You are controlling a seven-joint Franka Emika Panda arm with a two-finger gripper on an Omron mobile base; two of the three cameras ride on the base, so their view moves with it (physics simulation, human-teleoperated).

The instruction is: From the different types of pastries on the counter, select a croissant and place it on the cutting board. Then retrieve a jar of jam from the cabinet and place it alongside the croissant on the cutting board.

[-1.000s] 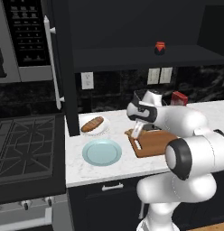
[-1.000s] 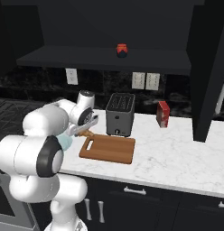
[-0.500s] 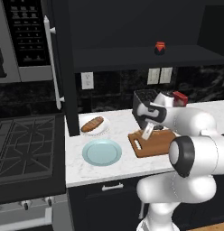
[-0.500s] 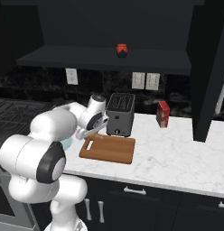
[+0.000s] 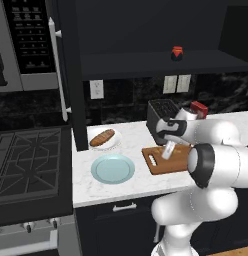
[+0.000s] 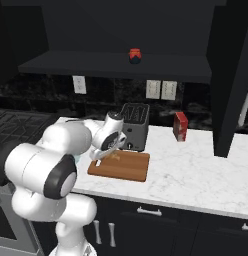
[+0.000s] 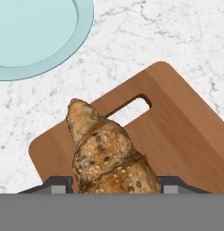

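In the hand view the croissant (image 7: 107, 158), golden-brown and ridged, sits between my gripper's (image 7: 116, 186) fingers, which are shut on it. It hangs just over the handle end of the brown cutting board (image 7: 177, 135). From the base views my gripper (image 5: 167, 151) (image 6: 100, 158) is low over the left end of the cutting board (image 5: 166, 162) (image 6: 126, 167) on the white counter (image 5: 128, 136). The jar of jam (image 5: 177, 53) (image 6: 135, 55) stands on the black cabinet's open shelf (image 5: 146, 65). An oblong roll (image 5: 102, 137) lies at the counter's left.
A light blue plate (image 5: 112, 168) (image 7: 37, 31) lies left of the board. A dark toaster (image 5: 161, 115) (image 6: 134, 126) stands right behind it, and a red box (image 6: 180, 126) to its right. A stove (image 5: 26, 160) borders the counter's left end.
My gripper has carried the croissant a little rightward above the board's handle end and has come lower. The jar and the roll have stayed put.
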